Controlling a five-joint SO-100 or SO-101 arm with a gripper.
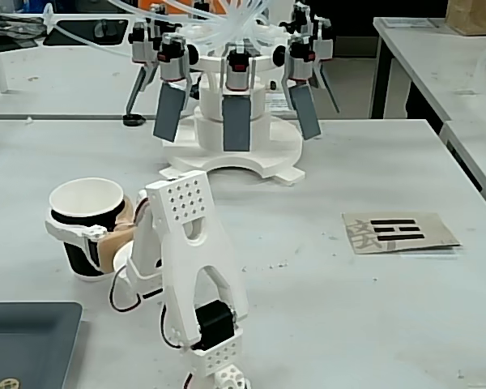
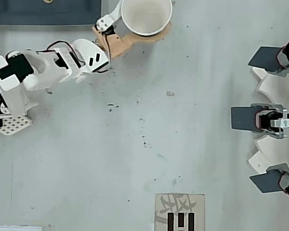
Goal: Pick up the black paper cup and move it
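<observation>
Grasp step in hand. We find the black paper cup (image 1: 86, 231) upright on the table (image 1: 356, 316) at the near left in the fixed view, at the top edge in the overhead view (image 2: 146, 17). The gripper (image 1: 85, 230) wraps it: white finger across the near wall, tan finger (image 2: 135, 39) along the right wall, both seemingly touching, so pinching the cup. Arm reaches low and leftward from its base (image 1: 215, 356), wrist about level. We judge a straight lift comes next, with the squeeze gentle enough not to crush the paper wall.
</observation>
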